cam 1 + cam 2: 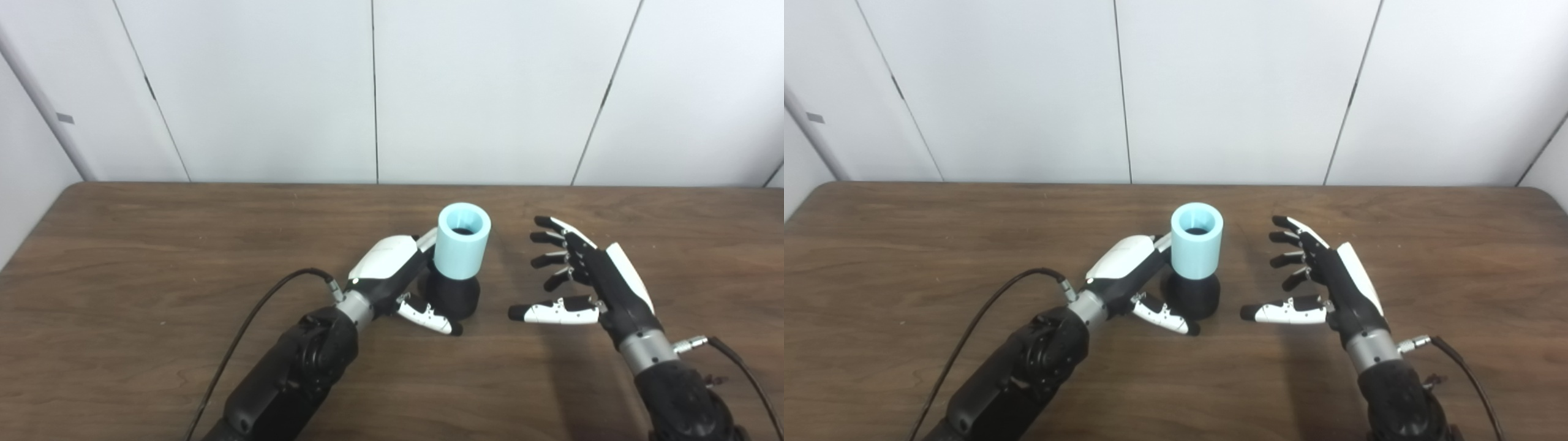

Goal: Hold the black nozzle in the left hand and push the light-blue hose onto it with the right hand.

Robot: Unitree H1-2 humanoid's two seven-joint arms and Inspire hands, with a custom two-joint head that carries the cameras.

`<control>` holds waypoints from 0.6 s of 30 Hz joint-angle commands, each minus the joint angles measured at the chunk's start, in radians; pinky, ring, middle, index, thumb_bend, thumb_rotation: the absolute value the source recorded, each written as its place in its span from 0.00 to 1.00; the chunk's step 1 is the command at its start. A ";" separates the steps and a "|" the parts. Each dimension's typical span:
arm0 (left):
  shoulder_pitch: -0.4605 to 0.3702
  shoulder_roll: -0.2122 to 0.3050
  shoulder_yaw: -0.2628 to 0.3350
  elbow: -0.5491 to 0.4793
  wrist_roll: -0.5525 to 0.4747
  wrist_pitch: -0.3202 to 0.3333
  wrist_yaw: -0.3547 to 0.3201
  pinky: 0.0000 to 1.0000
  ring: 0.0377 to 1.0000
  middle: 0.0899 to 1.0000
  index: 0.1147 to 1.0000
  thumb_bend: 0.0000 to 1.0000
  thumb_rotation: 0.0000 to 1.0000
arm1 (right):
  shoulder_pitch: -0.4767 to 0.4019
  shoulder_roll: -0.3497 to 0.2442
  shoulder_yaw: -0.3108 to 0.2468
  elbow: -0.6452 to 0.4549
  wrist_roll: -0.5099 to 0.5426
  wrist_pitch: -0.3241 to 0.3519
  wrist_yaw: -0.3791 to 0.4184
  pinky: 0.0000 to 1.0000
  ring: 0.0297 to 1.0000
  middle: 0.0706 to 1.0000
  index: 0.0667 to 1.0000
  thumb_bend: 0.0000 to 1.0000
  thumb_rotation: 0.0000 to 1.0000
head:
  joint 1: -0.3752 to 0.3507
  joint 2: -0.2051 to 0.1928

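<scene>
My left hand [392, 269] is around the rounded black nozzle [454, 295], though whether it grips cannot be told – its fingers hidden behind the light-blue cylindrical hose [463, 242] seated upright on top; my right hand [582, 272] hovers beside, fingers apart, empty.

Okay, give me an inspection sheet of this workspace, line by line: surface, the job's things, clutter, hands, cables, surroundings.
Surface: brown wooden table, a few pale specks.
Job's things: light-blue hose stands upright, seated on top of the black nozzle, which rests on the table.
Clutter: nothing seen.
Hands: left hand is at the nozzle's left side, fingers behind it and thumb in front; whether it grips cannot be told. Right hand is open, fingers spread, apart from the hose on the hand's left.
Cables: black cable runs from the left wrist; another from the right wrist.
Surroundings: white wall panels behind the table.
</scene>
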 commanded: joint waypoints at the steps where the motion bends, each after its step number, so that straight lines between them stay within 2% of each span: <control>1: 0.042 0.050 0.017 0.012 0.029 0.087 -0.051 1.00 1.00 0.99 1.00 1.00 0.26 | -0.017 -0.004 -0.011 -0.016 0.015 -0.047 -0.023 0.47 0.67 0.81 0.87 0.72 0.00 | -0.001 0.002; 4: 0.068 0.064 0.051 -0.017 0.031 0.092 -0.044 1.00 1.00 0.97 0.97 0.99 0.21 | -0.014 -0.002 -0.016 -0.020 0.024 -0.043 -0.027 0.48 0.67 0.81 0.86 0.72 0.00 | -0.002 0.003; 6: 0.090 0.073 0.084 -0.040 0.025 0.095 -0.033 1.00 0.98 0.94 0.95 0.94 0.16 | -0.010 0.000 -0.020 -0.024 0.029 -0.042 -0.031 0.48 0.67 0.81 0.86 0.72 0.00 | -0.004 0.002; 10: 0.138 0.058 0.186 -0.094 0.008 0.099 0.018 1.00 0.93 0.90 0.91 0.85 0.12 | 0.000 0.004 -0.026 -0.038 0.036 -0.041 -0.041 0.48 0.66 0.81 0.86 0.72 0.00 | -0.008 0.001; 13: 0.183 -0.002 0.294 -0.145 -0.061 0.086 0.094 0.81 0.81 0.81 0.81 0.75 0.06 | 0.006 0.009 -0.029 -0.047 0.038 -0.045 -0.053 0.48 0.66 0.79 0.84 0.72 0.00 | -0.008 0.001; 15: 0.207 -0.064 0.377 -0.167 -0.149 0.059 0.150 0.69 0.74 0.74 0.74 0.70 0.02 | 0.012 0.013 -0.039 -0.034 0.046 -0.068 -0.071 0.49 0.66 0.77 0.82 0.71 0.00 | -0.031 0.002; 18: 0.222 -0.102 0.452 -0.196 -0.255 0.044 0.162 0.62 0.68 0.67 0.69 0.67 0.02 | 0.020 0.023 -0.059 -0.008 0.061 -0.107 -0.098 0.50 0.66 0.75 0.80 0.71 0.00 | -0.036 0.000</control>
